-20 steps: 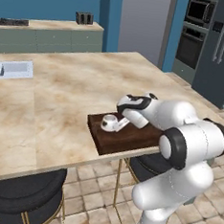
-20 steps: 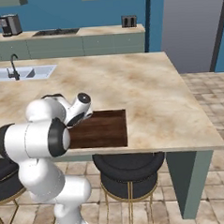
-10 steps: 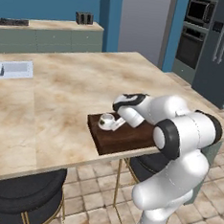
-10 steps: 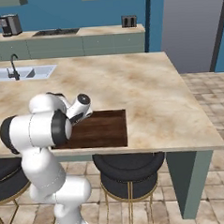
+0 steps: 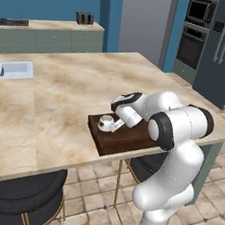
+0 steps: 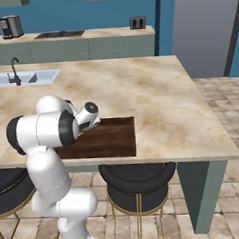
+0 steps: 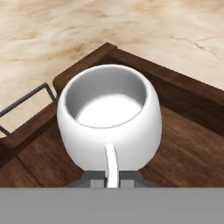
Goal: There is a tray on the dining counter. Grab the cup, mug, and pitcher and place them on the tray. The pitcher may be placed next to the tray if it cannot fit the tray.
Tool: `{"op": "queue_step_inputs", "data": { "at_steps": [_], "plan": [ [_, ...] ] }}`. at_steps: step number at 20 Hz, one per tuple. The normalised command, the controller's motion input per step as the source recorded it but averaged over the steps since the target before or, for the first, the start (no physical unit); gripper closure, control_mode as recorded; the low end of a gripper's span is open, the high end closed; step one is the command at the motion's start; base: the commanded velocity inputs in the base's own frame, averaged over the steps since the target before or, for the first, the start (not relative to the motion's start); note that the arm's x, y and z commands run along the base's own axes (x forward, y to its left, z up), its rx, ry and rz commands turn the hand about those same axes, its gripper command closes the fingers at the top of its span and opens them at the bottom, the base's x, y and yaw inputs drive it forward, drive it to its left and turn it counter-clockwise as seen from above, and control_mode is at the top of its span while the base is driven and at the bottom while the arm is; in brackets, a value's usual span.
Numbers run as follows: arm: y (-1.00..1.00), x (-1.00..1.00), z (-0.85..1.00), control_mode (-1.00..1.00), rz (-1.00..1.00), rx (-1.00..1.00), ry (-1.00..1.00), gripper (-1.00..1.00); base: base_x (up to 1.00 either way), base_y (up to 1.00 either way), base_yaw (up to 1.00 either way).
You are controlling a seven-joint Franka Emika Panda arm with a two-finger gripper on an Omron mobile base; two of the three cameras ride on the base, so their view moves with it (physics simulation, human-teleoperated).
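small squat white mug with a side handle [image 7: 108, 118] sits upright inside the flat dark brown wooden tray with a low rim [image 5: 131, 140], close to its far-left corner, on the broad beige marble-patterned desk [image 5: 63, 95]. from the left base camera the mug [image 5: 106, 123] is just ahead of my gripper [image 5: 117, 126].

jaws are pressed nearly together, pinching the thin handle; in the hand view the handle runs straight down between the finger tips.

handling, my guess: rigid glazed ceramic, light, smooth and slippery, chips if knocked on the rim. the handle is the sensible hold, but it lets the body swing. it looks seated flat, so letting go seems safe. cup and pitcher still to fetch.
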Motion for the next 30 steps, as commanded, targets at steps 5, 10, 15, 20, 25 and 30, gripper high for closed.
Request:
{"op": "queue_step_inputs", "data": {
  "at_steps": [5,10,15,20,25,30],
  "plan": [
    [0.00,0.17,-0.25,-1.00,0.00,0.00,0.00,1.00,0.00,0.00,0.00],
    [0.00,0.13,-0.25,-1.00,0.00,0.00,0.00,1.00,0.00,0.00,0.00],
    [0.00,0.01,-0.11,-1.00,0.00,0.00,0.00,-1.00,0.00,0.00,0.00],
    [-0.09,-0.19,0.08,-1.00,0.00,0.00,0.00,-1.00,0.00,0.00,0.00],
    [-0.28,-0.41,0.35,-1.00,0.00,0.00,0.00,-1.00,0.00,0.00,0.00],
    [-0.30,-0.54,0.80,-1.00,-0.02,0.00,0.00,-1.00,0.00,0.00,0.00]
  ]
}}
